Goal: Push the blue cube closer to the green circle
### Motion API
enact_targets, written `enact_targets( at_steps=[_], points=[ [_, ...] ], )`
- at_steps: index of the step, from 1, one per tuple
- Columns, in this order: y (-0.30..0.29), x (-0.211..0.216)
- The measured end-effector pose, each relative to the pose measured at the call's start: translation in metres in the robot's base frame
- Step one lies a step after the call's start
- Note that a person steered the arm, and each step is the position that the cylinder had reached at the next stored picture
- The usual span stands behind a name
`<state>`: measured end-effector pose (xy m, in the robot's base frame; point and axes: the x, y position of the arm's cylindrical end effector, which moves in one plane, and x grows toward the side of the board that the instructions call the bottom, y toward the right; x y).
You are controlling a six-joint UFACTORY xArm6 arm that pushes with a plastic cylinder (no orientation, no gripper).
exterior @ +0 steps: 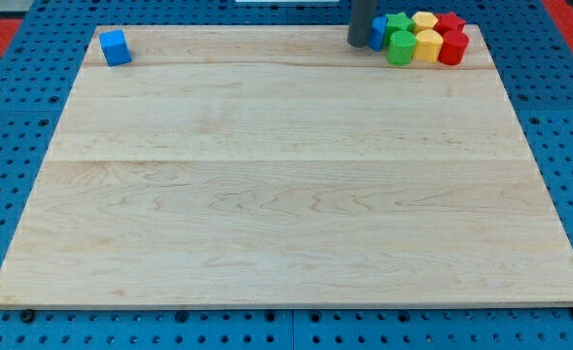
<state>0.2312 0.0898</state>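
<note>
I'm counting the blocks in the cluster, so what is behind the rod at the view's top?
A blue block shows partly behind the rod, just right of my tip; its shape is hidden. It touches the green star and green circle.

Wooden board, blue cube, clustered coloured blocks

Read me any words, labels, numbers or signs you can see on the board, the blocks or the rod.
None: no text, number or sign shows anywhere.
The wooden board, the blue cube, the green circle and the rod ending in my tip are all bare of markings.
</note>
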Motion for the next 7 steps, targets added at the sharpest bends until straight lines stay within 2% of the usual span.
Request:
enact_targets(
  at_steps=[1, 2, 3, 4, 5, 6, 7],
  points=[
    [-0.032, 0.053],
    [-0.111, 0.102],
    [-0.220, 0.124],
    [-0.328, 0.126],
    [-0.393, 0.108],
    [-0.394, 0.102],
    [-0.394, 0.031]
  ],
)
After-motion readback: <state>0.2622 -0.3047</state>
